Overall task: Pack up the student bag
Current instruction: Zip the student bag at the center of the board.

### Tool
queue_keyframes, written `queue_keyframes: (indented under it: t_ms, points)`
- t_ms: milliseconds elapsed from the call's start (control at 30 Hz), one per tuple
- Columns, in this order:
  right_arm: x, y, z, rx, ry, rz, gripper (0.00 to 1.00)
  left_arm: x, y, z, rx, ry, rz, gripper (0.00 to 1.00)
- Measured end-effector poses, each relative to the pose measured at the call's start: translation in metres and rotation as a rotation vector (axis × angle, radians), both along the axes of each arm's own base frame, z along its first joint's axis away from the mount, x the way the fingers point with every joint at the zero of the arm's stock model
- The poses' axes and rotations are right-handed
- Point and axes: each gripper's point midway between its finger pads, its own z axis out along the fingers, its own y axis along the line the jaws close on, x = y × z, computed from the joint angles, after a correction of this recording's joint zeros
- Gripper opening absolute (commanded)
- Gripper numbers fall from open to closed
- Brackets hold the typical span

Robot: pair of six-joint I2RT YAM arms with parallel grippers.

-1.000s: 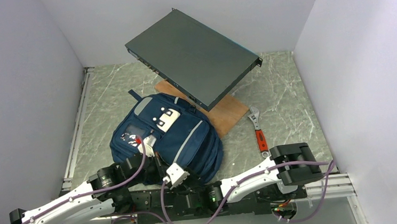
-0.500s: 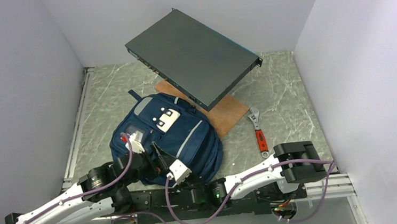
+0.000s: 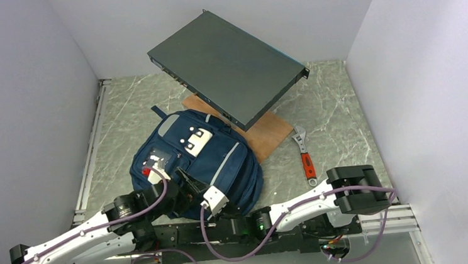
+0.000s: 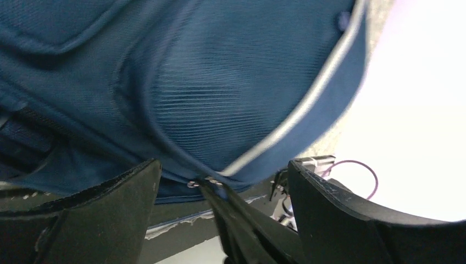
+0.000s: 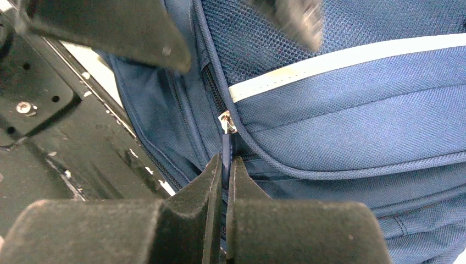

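The student bag (image 3: pixel 211 159) is a navy backpack with light grey stripes, lying on the marble table just beyond the arm bases. My right gripper (image 5: pixel 226 162) is shut on the dark blue pull tab (image 5: pixel 226 149) that hangs from a silver zip slider (image 5: pixel 227 122) at the bag's near edge. In the top view the right gripper (image 3: pixel 200 196) sits low against that edge. My left gripper (image 4: pixel 224 163) is open and holds nothing. Its two black fingers (image 4: pixel 110 203) straddle the same zip slider (image 4: pixel 200 182) and the right gripper's fingertips. In the top view the left gripper (image 3: pixel 183 181) is over the bag's near left part.
A flat black metal case (image 3: pixel 226 66) leans tilted at the back, its lower edge over a wooden board (image 3: pixel 273 135). A red-handled adjustable wrench (image 3: pixel 306 158) lies to the right of the bag. Aluminium rails (image 3: pixel 89 162) and white walls bound the table.
My left gripper went from shut to open and drew back a little to the left. My right gripper closed on the zip pull tab at the bag's near edge.
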Motion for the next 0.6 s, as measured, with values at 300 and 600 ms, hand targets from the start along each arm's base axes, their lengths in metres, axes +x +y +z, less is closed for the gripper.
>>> queue_keyframes:
  t_ms: [300,600]
  points:
    - [0.0,0.002,0.008,0.051,0.045,0.026,0.0,-0.018,0.003,-0.031,0.052,0.179,0.019,0.62]
    - [-0.012,0.007,0.007,0.027,0.092,0.099,0.0,-0.006,0.0,-0.024,-0.044,0.122,0.079,0.04]
